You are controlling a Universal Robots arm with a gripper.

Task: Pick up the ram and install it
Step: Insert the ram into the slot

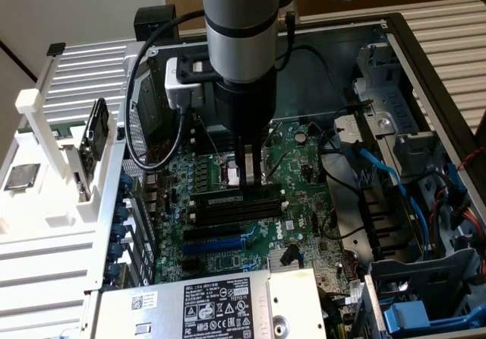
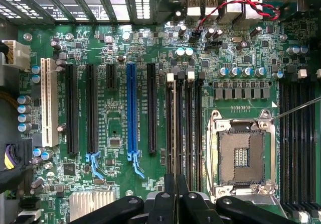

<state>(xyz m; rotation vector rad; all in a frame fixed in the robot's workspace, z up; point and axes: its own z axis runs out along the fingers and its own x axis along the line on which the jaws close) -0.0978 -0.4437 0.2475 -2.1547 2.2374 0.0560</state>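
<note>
One ram (image 1: 222, 200) stands on edge directly beneath the gripper (image 1: 249, 179), its long axis running parallel with the black memory slots (image 1: 231, 216) under it. The gripper is clamped on its upper edge near mid-length.

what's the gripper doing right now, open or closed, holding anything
gripper: closed, low over the memory slots; it holds a ram

ram (image 1: 218, 199) seemingly in gripper (image 1: 249, 182), on memory slots (image 2: 183, 128) | processor socket (image 2: 241, 156) just beside slots
</note>
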